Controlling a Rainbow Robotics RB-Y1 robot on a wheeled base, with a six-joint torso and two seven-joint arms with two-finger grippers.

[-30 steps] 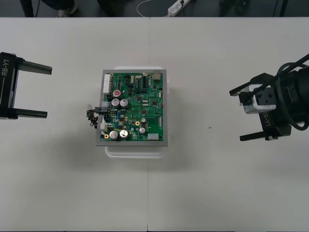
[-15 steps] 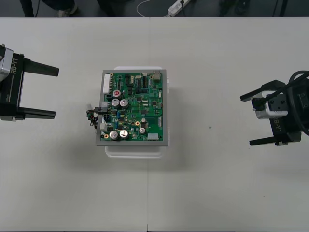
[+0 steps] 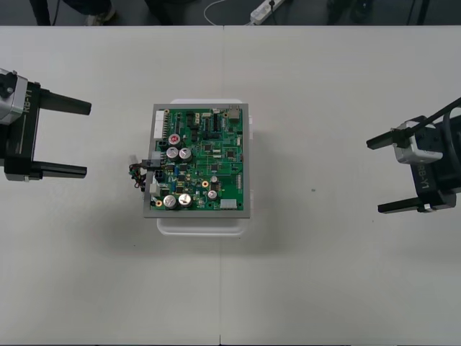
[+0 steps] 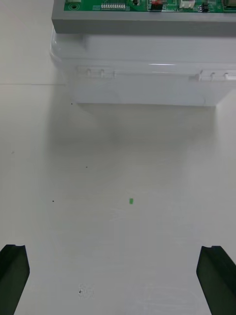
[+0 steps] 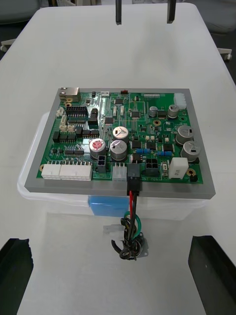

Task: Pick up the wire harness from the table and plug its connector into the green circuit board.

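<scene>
While you are looking from above, the thin red-black-green wire harness (image 3: 138, 173) is lying as a dark tangle beside the left edge of the green circuit board (image 3: 200, 160); the left wrist view is showing its black plug (image 5: 132, 176) seated there. With fingers gaping, the left gripper (image 3: 87, 140) is sitting nearer the board than a second ago, the right gripper (image 3: 374, 176) farther

It looks like a lab: a plain white desk (image 3: 324, 288) carries a bare circuit board (image 3: 202, 160), with a power strip (image 3: 263, 10) on dark floor (image 3: 302, 11) at the frame's top.
</scene>
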